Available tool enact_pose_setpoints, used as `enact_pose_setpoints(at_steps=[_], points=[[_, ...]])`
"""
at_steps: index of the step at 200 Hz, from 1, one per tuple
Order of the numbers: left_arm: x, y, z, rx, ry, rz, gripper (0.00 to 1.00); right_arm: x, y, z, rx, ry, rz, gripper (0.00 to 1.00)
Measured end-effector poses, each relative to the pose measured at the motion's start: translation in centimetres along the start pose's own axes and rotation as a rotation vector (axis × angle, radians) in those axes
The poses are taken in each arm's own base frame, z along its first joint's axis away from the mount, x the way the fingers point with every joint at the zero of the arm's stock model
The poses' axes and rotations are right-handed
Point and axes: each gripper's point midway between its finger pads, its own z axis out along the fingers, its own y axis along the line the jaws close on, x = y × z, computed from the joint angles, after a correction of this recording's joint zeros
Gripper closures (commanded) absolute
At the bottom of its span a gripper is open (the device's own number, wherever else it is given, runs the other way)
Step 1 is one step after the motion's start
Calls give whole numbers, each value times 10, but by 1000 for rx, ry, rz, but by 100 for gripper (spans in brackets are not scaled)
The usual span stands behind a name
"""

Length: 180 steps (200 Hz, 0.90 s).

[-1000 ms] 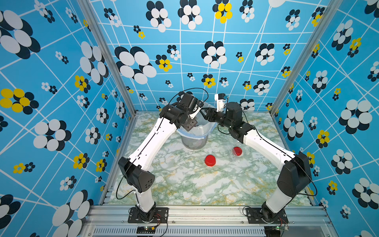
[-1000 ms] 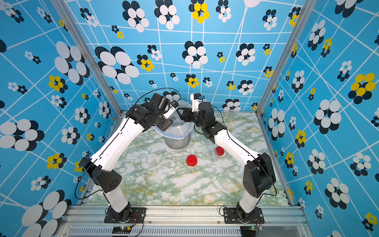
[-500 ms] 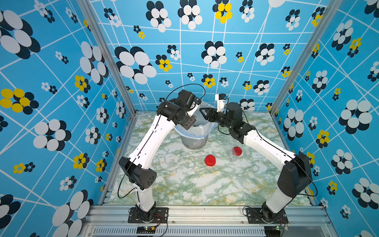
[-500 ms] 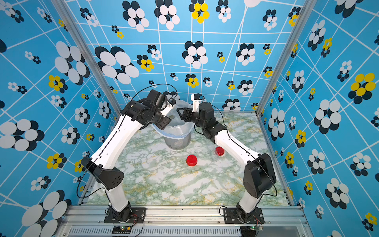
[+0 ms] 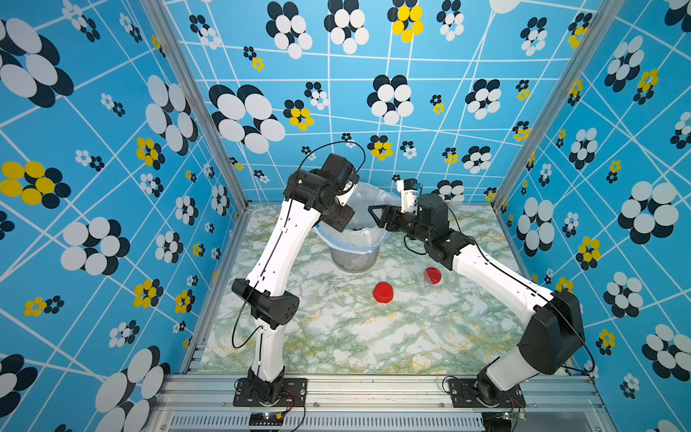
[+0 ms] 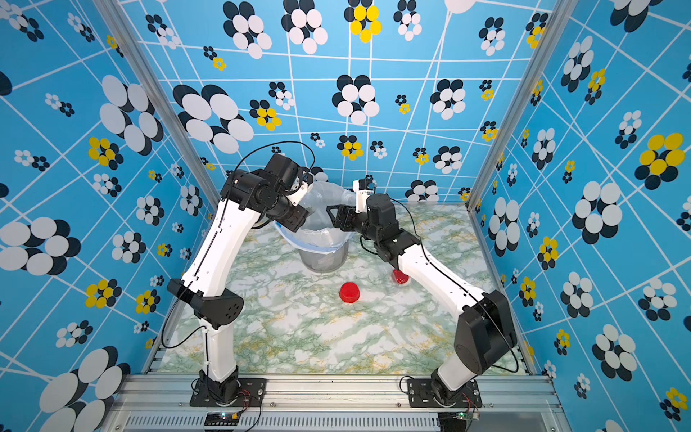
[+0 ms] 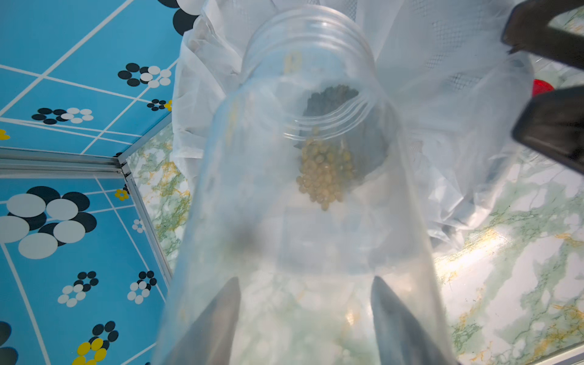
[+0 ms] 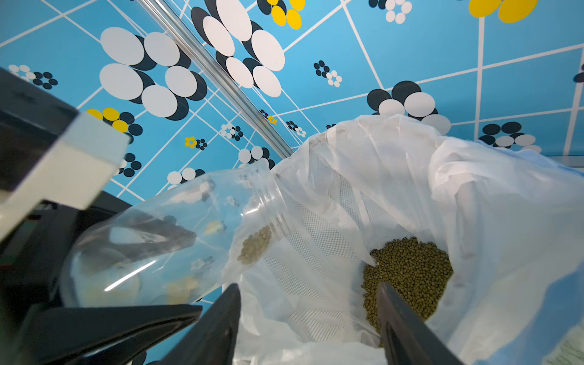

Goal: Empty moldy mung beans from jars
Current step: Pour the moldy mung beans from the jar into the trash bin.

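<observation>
The left gripper (image 7: 303, 284) clamps the clear lidless plastic jar (image 7: 300, 196), tipped over the white-bagged grey bucket (image 5: 355, 258) at 12 o'clock; few olive mung beans (image 7: 325, 173) remain. The right gripper (image 8: 308, 286) has just opened, empty.

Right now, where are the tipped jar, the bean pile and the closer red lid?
tipped jar (image 8: 202, 249): right wrist view, its clear side wall.
bean pile (image 8: 410, 275): right wrist view, heap's middle.
closer red lid (image 5: 383, 291): in a top view, its top face.
</observation>
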Motion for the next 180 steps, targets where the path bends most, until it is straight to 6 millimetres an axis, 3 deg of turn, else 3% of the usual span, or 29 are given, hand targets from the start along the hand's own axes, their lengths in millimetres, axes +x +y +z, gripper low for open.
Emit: enact_pose_setpoints(at_steps=[54,114,180], points=[[5,-29,16,-80,81,130,33,1,0,-7,14,14,-9,25],[1,-28,16,-87,65,124,26,7,-5,-7,35,36,1,25],[-8,-26,6,-88,-2,122,25,5,-4,8,27,49,14,26]])
